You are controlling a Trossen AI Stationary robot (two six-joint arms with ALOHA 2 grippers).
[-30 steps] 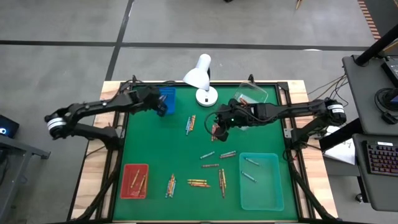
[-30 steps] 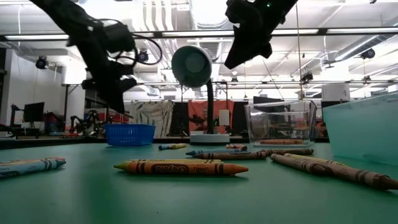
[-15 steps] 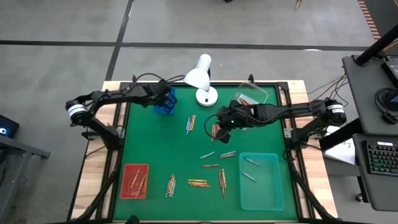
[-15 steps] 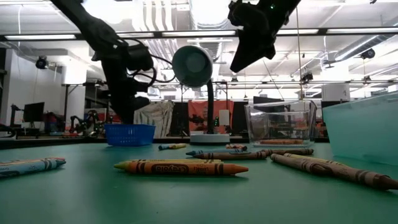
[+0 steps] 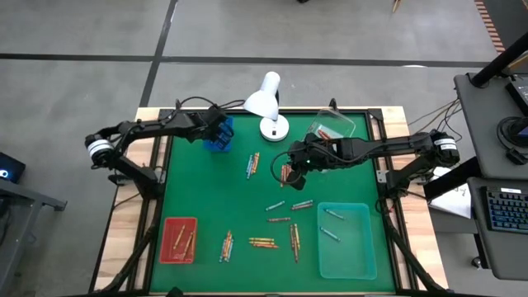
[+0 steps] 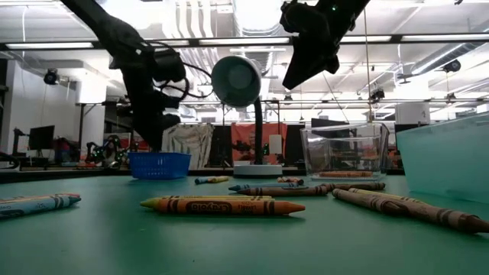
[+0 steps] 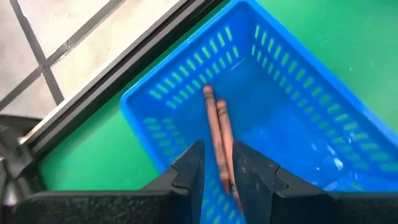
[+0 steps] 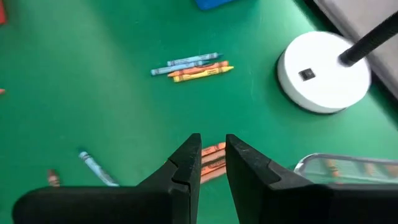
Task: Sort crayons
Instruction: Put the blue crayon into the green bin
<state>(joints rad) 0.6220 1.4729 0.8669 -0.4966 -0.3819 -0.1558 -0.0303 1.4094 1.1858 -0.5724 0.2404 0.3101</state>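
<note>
Hovering, high view: left claw (image 5: 218, 132) over blue basket (image 5: 221, 142); right claw (image 5: 290, 165) above crayons (image 5: 280, 223) scattered on green tabletop (image 5: 206, 190).
Left wrist view: fingers slightly parted, two brown crayons below them in basket.
Right wrist view: claw narrowly open, empty.

1. Two brown crayons (image 7: 217, 134) lie side by side below the left gripper (image 7: 217, 171) fingers, in a blue basket (image 7: 273, 81).
2. Orange crayons (image 8: 212, 157) lie just beyond the right gripper (image 8: 213, 155).
3. A blue-and-orange cluster (image 8: 193, 67) lies farther ahead of it.
</note>
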